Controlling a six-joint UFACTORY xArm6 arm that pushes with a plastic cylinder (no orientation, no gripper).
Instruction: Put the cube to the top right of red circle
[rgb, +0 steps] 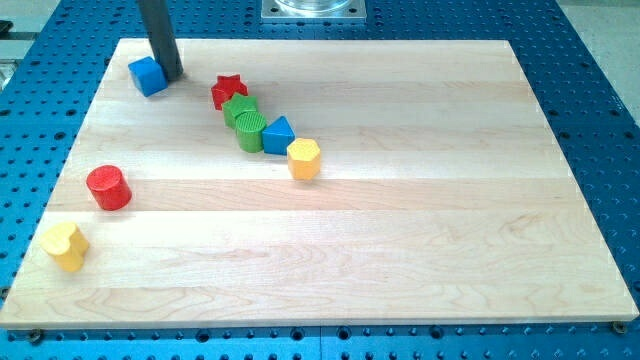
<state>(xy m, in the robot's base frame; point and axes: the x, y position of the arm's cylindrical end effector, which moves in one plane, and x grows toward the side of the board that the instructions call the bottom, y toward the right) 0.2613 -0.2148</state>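
The blue cube sits near the board's top left corner. My tip is at the cube's right side, touching or almost touching it. The red circle, a short red cylinder, stands at the view's left, well below the cube and slightly left of it.
A diagonal row of blocks runs right of the cube: a red star, two green blocks, a blue triangle and a yellow hexagon. A yellow heart lies at the lower left. The wooden board rests on a blue perforated table.
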